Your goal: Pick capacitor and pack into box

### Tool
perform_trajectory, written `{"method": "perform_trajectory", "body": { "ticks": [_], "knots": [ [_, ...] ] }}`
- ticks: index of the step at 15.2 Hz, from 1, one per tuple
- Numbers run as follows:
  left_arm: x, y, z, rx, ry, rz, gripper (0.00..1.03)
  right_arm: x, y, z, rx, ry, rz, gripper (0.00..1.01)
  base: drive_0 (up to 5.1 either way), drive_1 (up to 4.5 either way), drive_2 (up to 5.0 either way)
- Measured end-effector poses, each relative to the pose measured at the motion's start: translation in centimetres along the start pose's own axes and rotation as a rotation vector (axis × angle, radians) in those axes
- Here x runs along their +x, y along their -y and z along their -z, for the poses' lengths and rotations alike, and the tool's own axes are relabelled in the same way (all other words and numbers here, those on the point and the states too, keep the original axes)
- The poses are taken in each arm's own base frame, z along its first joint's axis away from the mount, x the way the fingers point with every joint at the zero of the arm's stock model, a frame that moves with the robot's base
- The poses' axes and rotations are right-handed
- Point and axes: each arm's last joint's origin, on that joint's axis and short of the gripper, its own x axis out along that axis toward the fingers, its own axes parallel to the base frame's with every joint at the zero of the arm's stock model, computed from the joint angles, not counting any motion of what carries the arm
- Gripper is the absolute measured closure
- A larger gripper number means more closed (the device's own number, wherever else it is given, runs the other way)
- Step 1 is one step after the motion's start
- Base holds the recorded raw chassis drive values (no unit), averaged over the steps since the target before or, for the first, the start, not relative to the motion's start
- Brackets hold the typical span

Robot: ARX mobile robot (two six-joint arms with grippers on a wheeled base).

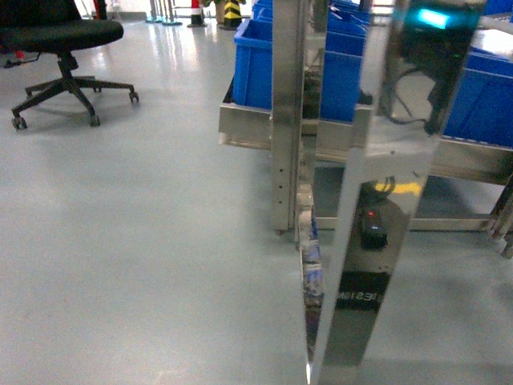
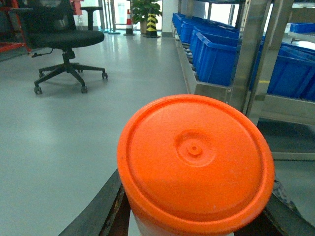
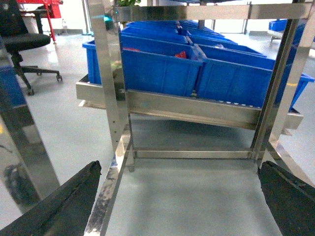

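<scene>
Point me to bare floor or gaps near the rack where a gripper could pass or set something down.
Free: grey floor between the office chair and the steel rack; also the gap under the rack's lower rail. Crowded: the shelf, packed with blue bins side by side. The left gripper is shut on an orange-lidded container.

Bright, even indoor light in all three views. Floor (image 1: 144, 241) is glossy grey; pale streaks of glare run along it toward the far end, where daylight or strong lamps wash out the background. Office chair (image 1: 60, 48) casts only a faint, soft shadow.

Head view: soft overall, slightly hazy. Steel post (image 1: 365, 233) close to the lens is blurred and mirror-like, carrying smeared reflections and a cyan light spot near its top.

Left wrist view: orange lid (image 2: 194, 162) fills the foreground, evenly lit, mildly soft.

Right wrist view: blue bins (image 3: 197, 69) sharp and saturated; dark gripper fingers (image 3: 59, 206) at the bottom corners underexposed, out of focus.
</scene>
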Motion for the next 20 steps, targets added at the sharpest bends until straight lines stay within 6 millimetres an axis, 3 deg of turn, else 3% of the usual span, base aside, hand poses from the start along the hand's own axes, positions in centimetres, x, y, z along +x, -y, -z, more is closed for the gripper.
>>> {"method": "perform_trajectory", "body": {
  "ticks": [20],
  "knots": [
    [0.0,0.01,0.0,0.0,0.0,0.002,0.58,0.0,0.0,0.03,0.0,-0.003,0.0,0.03,-5.0,2.43,2.4]
  ]
}}
